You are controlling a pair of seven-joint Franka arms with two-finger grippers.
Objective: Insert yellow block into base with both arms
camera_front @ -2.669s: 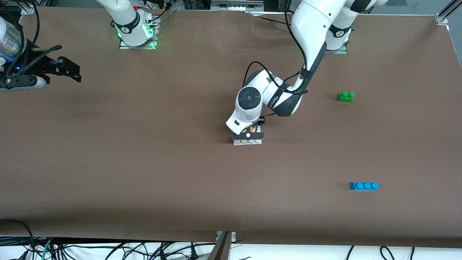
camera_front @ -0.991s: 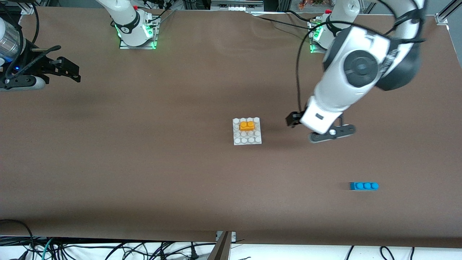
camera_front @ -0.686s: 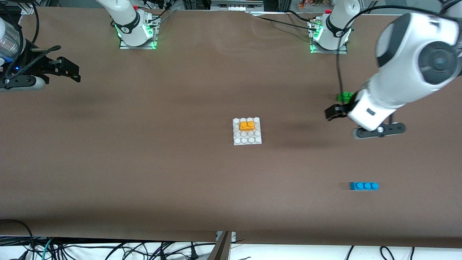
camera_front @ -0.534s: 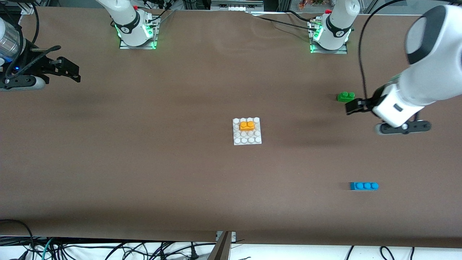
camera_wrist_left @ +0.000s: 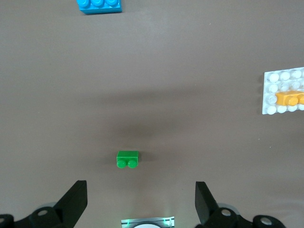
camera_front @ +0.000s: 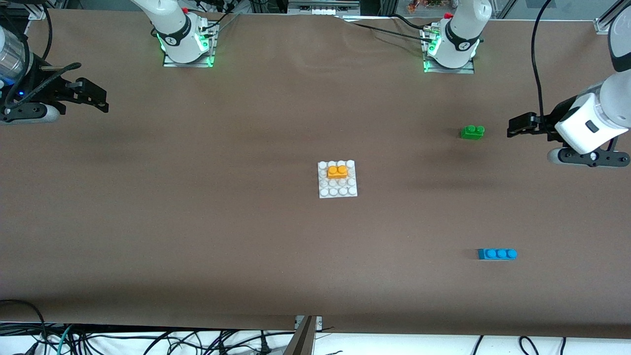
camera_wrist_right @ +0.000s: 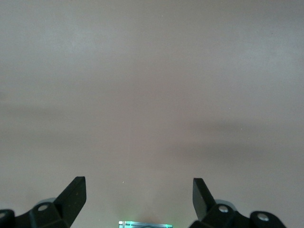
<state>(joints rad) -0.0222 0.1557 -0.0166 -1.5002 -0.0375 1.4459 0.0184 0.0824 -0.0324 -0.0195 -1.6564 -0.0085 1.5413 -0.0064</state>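
Observation:
The yellow block (camera_front: 337, 171) sits on the studs of the white base (camera_front: 337, 191) at the middle of the table, in the half farther from the front camera. Nothing touches either one. The left wrist view shows the block (camera_wrist_left: 290, 99) on the base (camera_wrist_left: 278, 78) at its edge. My left gripper (camera_front: 522, 125) hangs open and empty over bare table at the left arm's end, its fingertips (camera_wrist_left: 80, 186) wide apart. My right gripper (camera_front: 91, 96) waits open and empty over the right arm's end, with only table under it (camera_wrist_right: 138, 181).
A green two-stud brick (camera_front: 472, 131) lies between the base and my left gripper, also visible in the left wrist view (camera_wrist_left: 128, 159). A blue three-stud brick (camera_front: 497, 254) lies nearer the front camera. Both arm bases stand along the table's edge farthest from the front camera.
The left arm has swung away from the base, over the green brick, to its own end of the table. The yellow block stays on the base. The right arm has not moved.

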